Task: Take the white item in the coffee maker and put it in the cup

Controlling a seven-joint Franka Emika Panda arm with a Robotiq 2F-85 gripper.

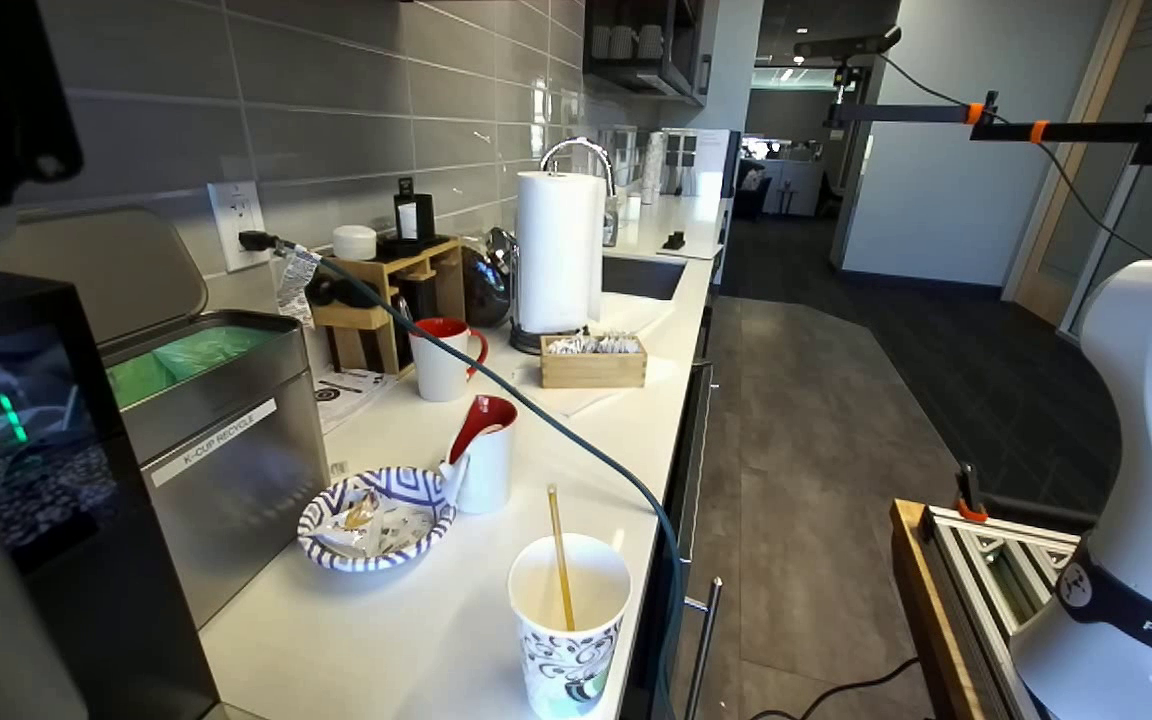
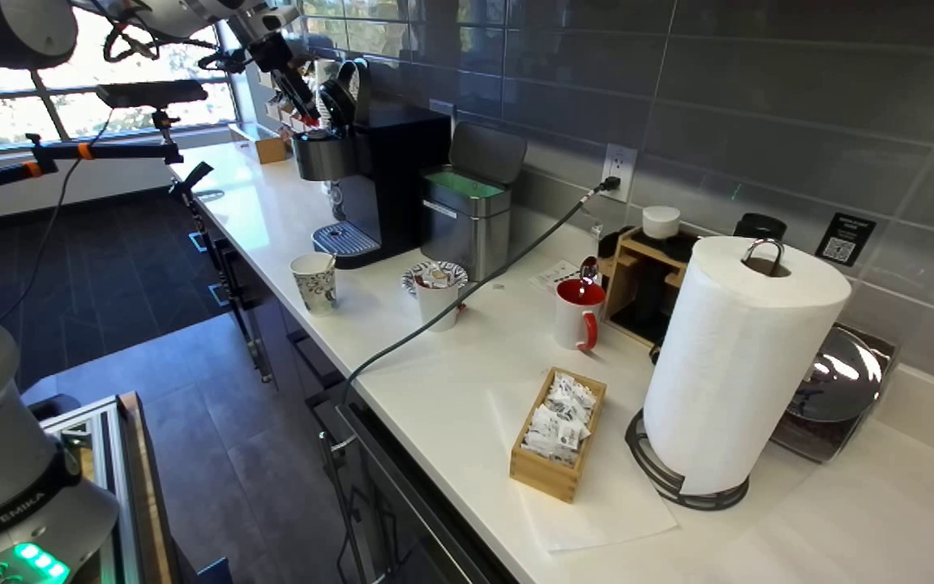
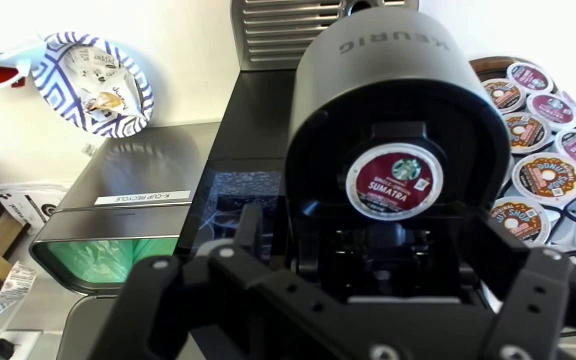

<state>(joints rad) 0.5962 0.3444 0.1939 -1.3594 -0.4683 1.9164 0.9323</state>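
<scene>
The counter [image 2: 467, 389] bears the whole working row, and the arm [image 2: 17, 32] reaches high over it, its wrist slanting down in an exterior view, probably to come at the coffee maker [image 2: 402, 178] from above. That machine has its lid [image 2: 340, 101] raised, I take it so that its contents can be got at. Just beside it stands the bin [image 2: 467, 235], gaping and labelled for K-cup recycling, likely kept there for quick clearing. The gripper [image 3: 363, 220] hangs over the machine, its jaws spread well apart and holding nothing; how high above, I cannot tell. The bowl [image 3: 50, 85] seems to gather used packets [image 3: 105, 97]. The cup [image 1: 570, 640] stands upright near the counter's front edge, a handy spot, with a stir stick [image 1: 561, 570] leaning inside. Last, the pod [image 3: 395, 182], presumably the white item, sits label up in the coffee maker, its rim calling for a careful, centred grasp
</scene>
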